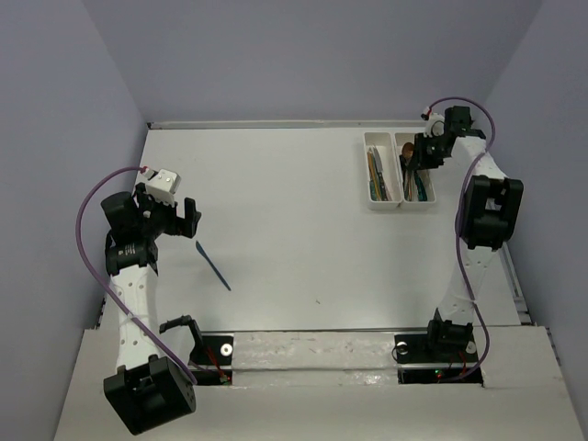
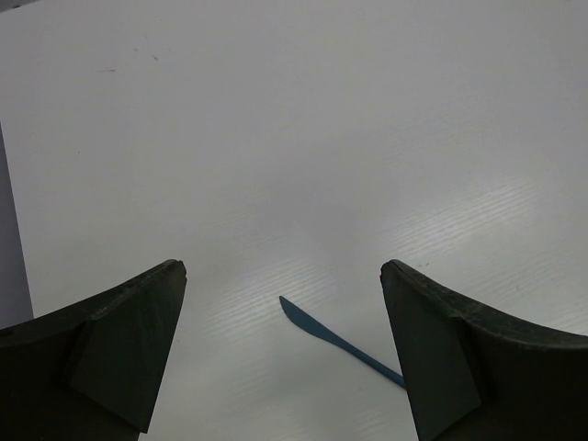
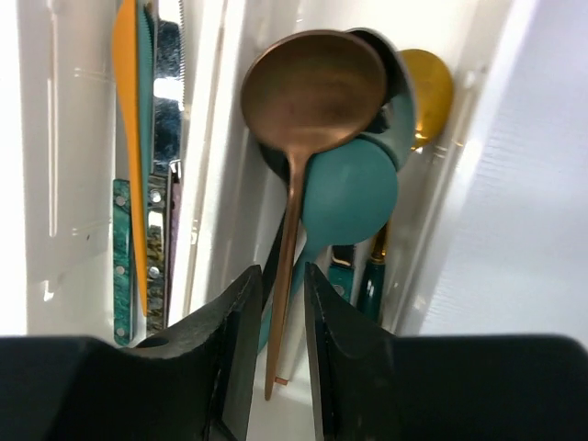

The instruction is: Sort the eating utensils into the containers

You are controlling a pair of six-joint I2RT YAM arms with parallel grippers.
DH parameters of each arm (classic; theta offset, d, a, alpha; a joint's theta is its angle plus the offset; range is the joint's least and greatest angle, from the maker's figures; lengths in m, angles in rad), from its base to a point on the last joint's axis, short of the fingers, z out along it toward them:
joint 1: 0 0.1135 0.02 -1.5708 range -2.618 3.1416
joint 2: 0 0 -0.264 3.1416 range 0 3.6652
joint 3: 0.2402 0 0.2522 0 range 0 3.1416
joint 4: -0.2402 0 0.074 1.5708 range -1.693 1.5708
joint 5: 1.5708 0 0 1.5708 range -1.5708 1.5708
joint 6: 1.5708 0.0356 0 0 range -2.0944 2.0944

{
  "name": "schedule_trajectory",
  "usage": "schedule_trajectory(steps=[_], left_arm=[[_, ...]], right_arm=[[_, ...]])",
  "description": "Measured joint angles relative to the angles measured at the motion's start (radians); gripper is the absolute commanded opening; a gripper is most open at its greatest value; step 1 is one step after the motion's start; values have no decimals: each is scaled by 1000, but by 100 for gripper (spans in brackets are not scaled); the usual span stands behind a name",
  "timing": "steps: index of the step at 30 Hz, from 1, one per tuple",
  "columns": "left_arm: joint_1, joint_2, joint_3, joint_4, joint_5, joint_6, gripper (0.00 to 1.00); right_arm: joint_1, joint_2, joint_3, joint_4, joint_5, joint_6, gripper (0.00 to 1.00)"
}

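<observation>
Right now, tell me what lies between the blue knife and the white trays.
Nothing. In the top view, the table is bare all the way from the blue knife to the white trays.

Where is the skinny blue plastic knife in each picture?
Top external: the blue plastic knife lies on the white table, left of centre.
Left wrist: bottom centre, between the fingers.
Right wrist: not in it.
Shared landmark: the open left gripper, right beside the knife in both.

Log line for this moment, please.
left gripper open near blue knife on table | right gripper parted around copper spoon handle over right tray
</observation>
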Motion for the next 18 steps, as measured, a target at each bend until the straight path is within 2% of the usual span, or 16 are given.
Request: schedule_trajectory(steps=[13,18], left_arm=[[0,0,0,0,-9,3,99],[0,26,0,2,-72,16,99]], right_arm=[[-24,-31,-17,31,72,94,32],[23,-287,-163,70,187,256,40]])
